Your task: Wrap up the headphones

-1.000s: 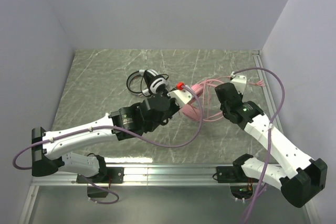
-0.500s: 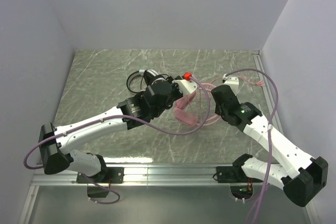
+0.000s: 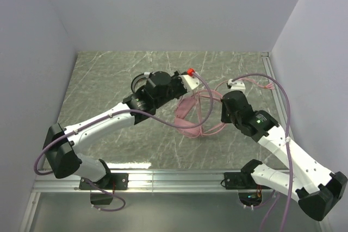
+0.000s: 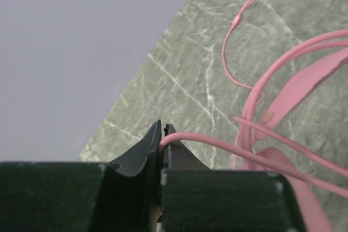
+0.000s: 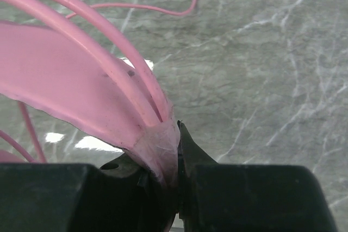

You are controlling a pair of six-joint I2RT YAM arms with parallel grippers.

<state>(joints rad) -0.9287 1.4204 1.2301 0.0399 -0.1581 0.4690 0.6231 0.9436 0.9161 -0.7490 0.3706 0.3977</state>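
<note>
The pink headset (image 3: 187, 113) is held above the middle of the table, its pink cable (image 3: 209, 129) hanging in loops. My left gripper (image 3: 187, 92) is shut on the pink cable (image 4: 217, 142), which comes out between the fingertips (image 4: 154, 137) to the right. My right gripper (image 3: 224, 110) is shut on one end of the pink headband (image 5: 65, 80), where cable strands meet it. The black and white headset (image 3: 142, 81) lies at the back, mostly hidden behind my left arm. The thin end of the pink cable (image 4: 242, 12) lies on the table.
The table is grey marbled (image 3: 109, 80), with walls on the left, back and right. A metal rail (image 3: 179, 177) runs along the near edge. The cable's end (image 3: 265, 85) lies near the right wall.
My left gripper has moved up the view, toward the back, with the pink cable in it. My right gripper has shifted left, and the headset and its loops hang further apart.
</note>
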